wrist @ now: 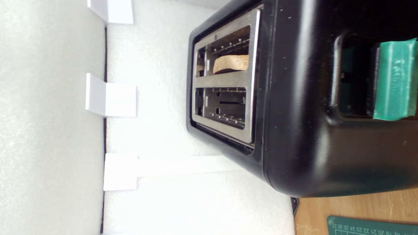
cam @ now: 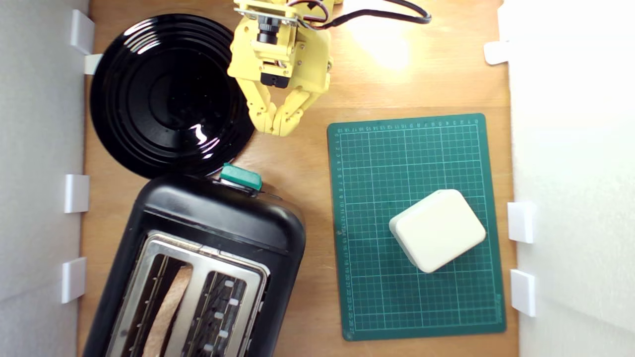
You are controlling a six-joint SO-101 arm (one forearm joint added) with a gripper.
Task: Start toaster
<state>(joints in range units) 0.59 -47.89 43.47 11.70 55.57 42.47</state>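
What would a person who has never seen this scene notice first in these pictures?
Probably the big black toaster at the lower part of the exterior view's left, with one slice of bread in a slot and a teal lever knob on its end. Above it lies a shiny black plate, and the yellow gripper hangs beside the plate, fingers closed. A white box sits on the green cutting mat.

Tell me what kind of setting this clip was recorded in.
Probably a small tabletop robot test cell staged as a kitchen task, not a real kitchen. A wooden board is fenced by white foam walls with clips, and a toaster, plate and cutting mat sit around the yellow arm.
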